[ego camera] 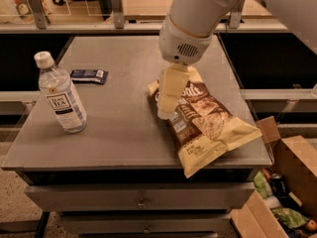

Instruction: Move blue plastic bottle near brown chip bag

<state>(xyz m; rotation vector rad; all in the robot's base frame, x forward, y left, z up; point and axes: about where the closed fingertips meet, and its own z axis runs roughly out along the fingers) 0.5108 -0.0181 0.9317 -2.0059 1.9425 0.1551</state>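
Lower right: open box point(292, 177), off the table point(119, 143). Centre right: chip bag point(208, 128) lies flat, one corner past the near edge. Left: bottle point(62, 95) upright, well apart from the bag, untouched. Gripper point(167, 100) hangs over the bag's upper-left corner; you cannot tell whether it is clenched or released. Upper left: wrapper point(89, 76). Step in hand, as I judge it: the reach. Next you swing left and meet the bottle's body squarely.

bottle point(62, 95): clear glossy plastic | chip bag point(208, 128): crinkly glossy film | hand point(166, 114) over bag: smooth plastic | table point(124, 138): matt
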